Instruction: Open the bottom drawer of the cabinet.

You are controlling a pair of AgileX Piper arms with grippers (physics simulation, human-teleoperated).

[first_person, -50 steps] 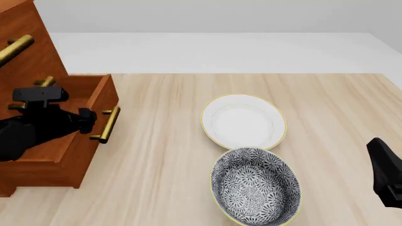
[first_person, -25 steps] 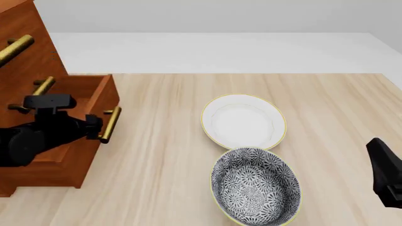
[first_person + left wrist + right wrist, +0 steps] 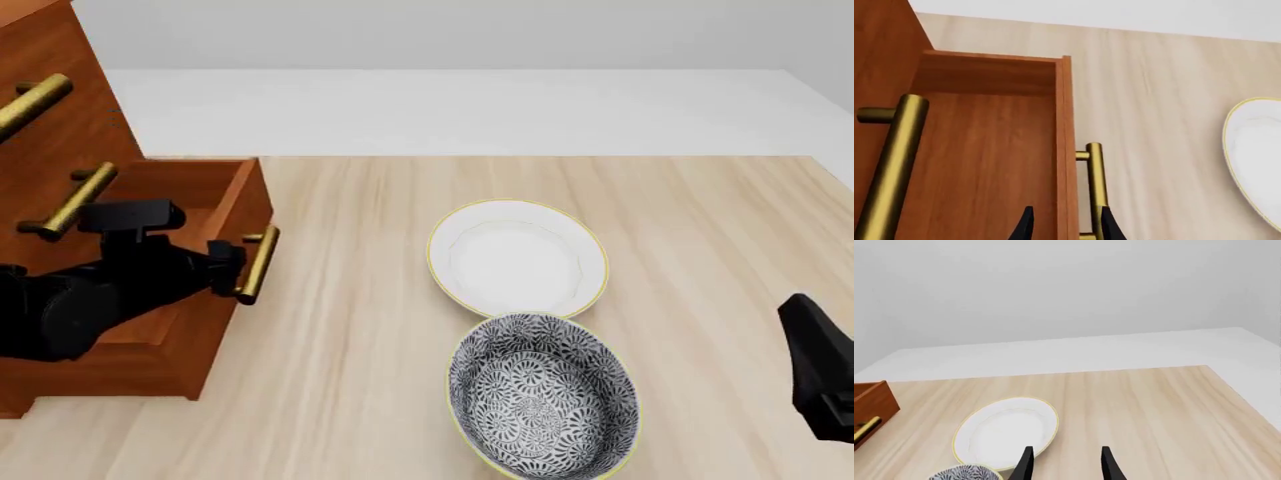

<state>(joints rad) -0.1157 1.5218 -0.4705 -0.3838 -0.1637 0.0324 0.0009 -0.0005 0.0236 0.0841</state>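
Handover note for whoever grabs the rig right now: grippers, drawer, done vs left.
Left gripper: at the bottom drawer's brass handle, fingers straddling the drawer front and handle; firm clamp not confirmed.
Right gripper: open, holding nothing, parked off to the right above the table.
Cabinet: at the table's left; bottom drawer is pulled well out toward the white plate and patterned bowl, both clear of it.
Done: drawer partly open.
Left: likely pull a bit further, then release.
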